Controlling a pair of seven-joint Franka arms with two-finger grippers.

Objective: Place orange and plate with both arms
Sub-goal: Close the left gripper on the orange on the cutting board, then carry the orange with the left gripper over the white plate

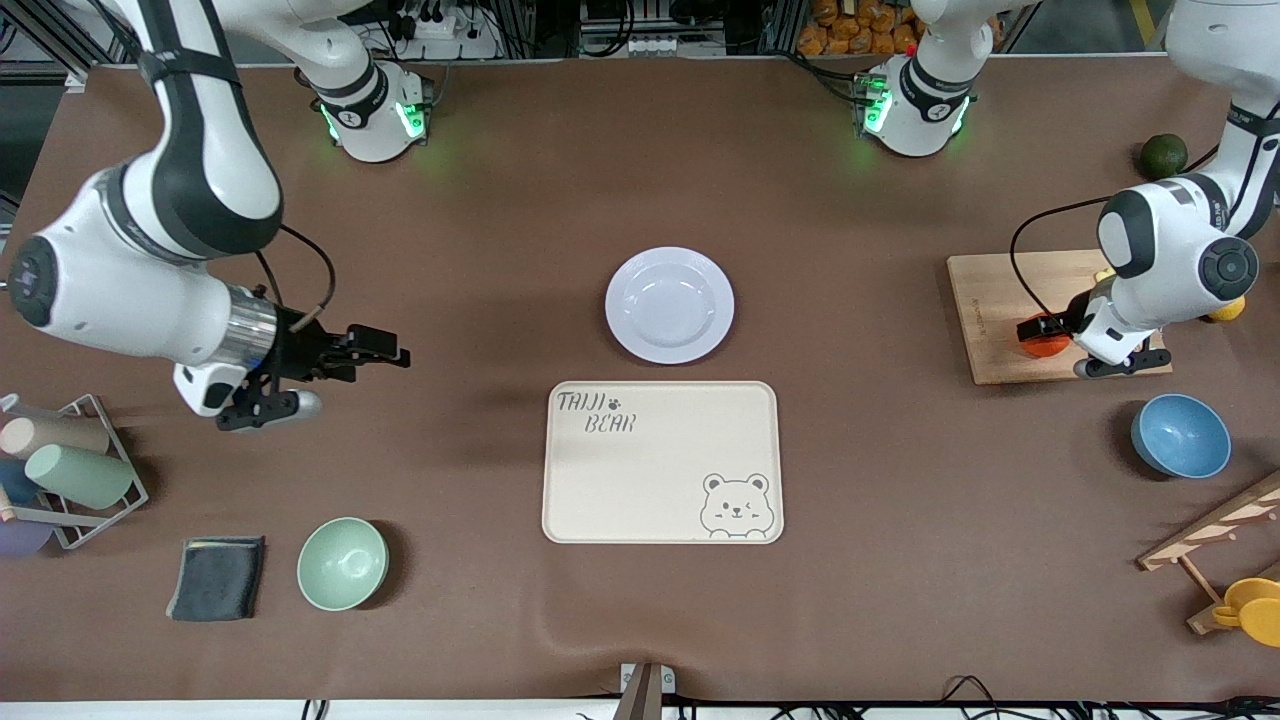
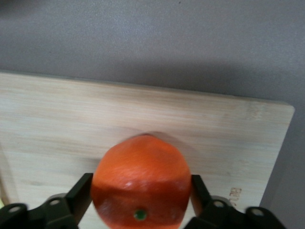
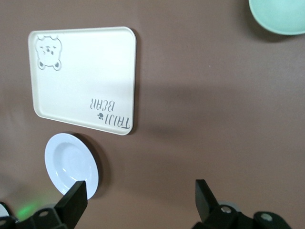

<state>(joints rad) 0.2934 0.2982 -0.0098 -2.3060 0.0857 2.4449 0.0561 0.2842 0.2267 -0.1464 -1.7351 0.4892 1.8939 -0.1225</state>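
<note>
Orange (image 2: pixel 141 187) is sitting on the wooden board (image 1: pixel 1000 310) at the left arm's end, with the left gripper (image 2: pixel 141 198) closing on it, one finger at each side. Squeezing should be finishing squarely before lifting. Right gripper (image 3: pixel 140 200) is hanging wide open and empty over bare table. Plate (image 1: pixel 669 304) is lying mid-table, just beside the tray (image 1: pixel 662 462) and farther from the camera.
</note>
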